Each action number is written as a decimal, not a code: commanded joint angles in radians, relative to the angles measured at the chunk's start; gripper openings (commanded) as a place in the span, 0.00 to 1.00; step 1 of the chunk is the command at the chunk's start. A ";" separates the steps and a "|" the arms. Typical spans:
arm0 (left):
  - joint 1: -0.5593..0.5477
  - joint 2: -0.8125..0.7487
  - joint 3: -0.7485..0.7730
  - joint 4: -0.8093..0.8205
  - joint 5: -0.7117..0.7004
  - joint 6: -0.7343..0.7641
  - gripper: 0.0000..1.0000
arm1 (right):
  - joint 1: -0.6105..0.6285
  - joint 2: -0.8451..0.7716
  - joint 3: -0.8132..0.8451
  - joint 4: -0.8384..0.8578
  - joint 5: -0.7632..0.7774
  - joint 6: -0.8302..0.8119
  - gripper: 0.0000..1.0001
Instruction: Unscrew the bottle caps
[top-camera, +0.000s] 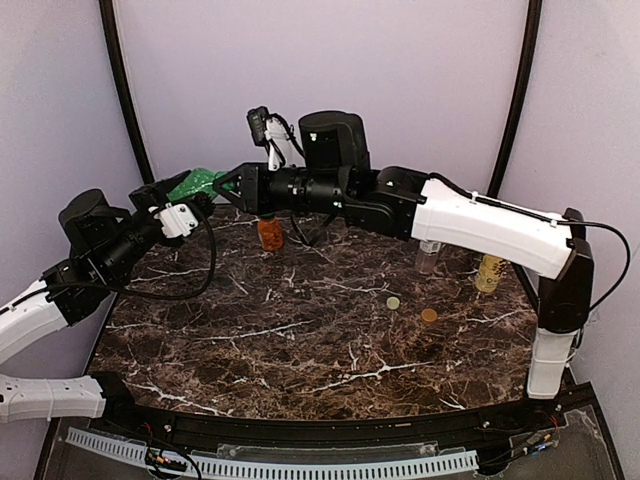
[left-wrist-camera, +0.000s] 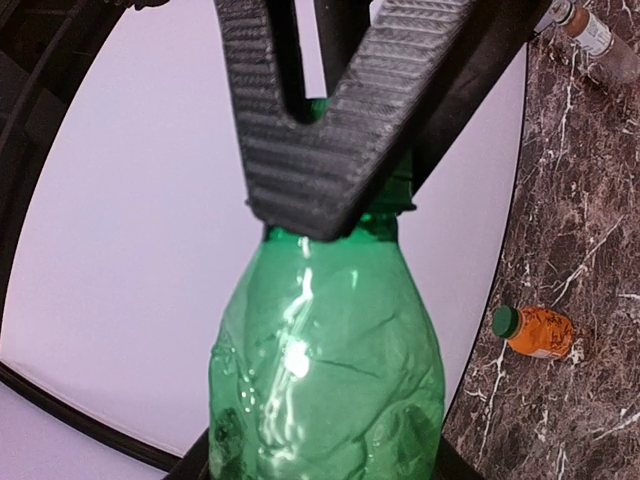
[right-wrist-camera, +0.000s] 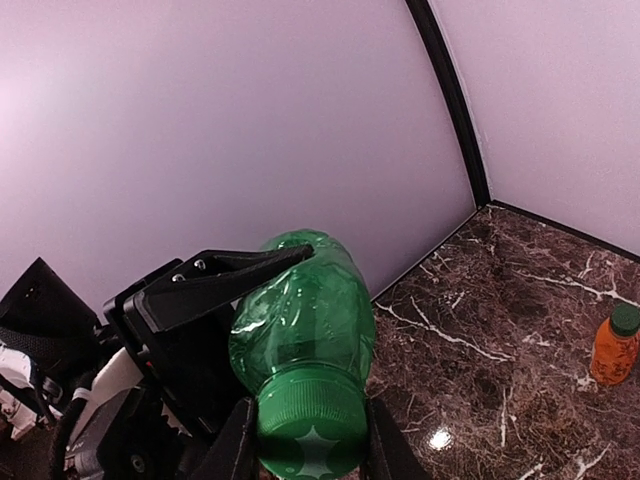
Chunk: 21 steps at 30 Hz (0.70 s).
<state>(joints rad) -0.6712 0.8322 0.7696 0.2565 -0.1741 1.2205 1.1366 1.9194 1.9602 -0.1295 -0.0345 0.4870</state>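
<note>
The all-green bottle (top-camera: 198, 183) hangs on its side above the table's far left corner. My left gripper (top-camera: 186, 200) is shut on the bottle's dented body (left-wrist-camera: 320, 360). From the right, my right gripper (top-camera: 230, 186) is shut on the bottle's green cap (right-wrist-camera: 310, 425), with a finger pressed against each side of it. The short orange bottle (top-camera: 270, 233) stands capped on the table just below the grippers. Near the right arm stand the clear bottle (top-camera: 428, 256) and the pale yellow bottle (top-camera: 488, 272), both partly hidden behind it.
Two loose caps, one pale (top-camera: 393, 302) and one orange (top-camera: 429, 315), lie on the dark marble table (top-camera: 300, 340) right of centre. Purple walls close in the back and both sides. The right arm (top-camera: 480, 225) stretches across the rear of the table.
</note>
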 joint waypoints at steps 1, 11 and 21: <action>-0.007 -0.029 0.006 -0.088 0.136 -0.051 0.30 | -0.016 -0.049 -0.073 0.101 -0.102 -0.068 0.00; -0.006 -0.029 0.060 -0.469 0.289 -0.323 0.92 | -0.038 -0.207 -0.260 0.105 -0.182 -0.168 0.00; -0.007 0.007 0.096 -0.484 0.279 -0.368 0.77 | -0.036 -0.243 -0.286 0.041 -0.250 -0.177 0.00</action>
<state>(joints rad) -0.6765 0.8227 0.8413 -0.1360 0.0792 0.9012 1.1042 1.7214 1.6779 -0.1299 -0.2310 0.3279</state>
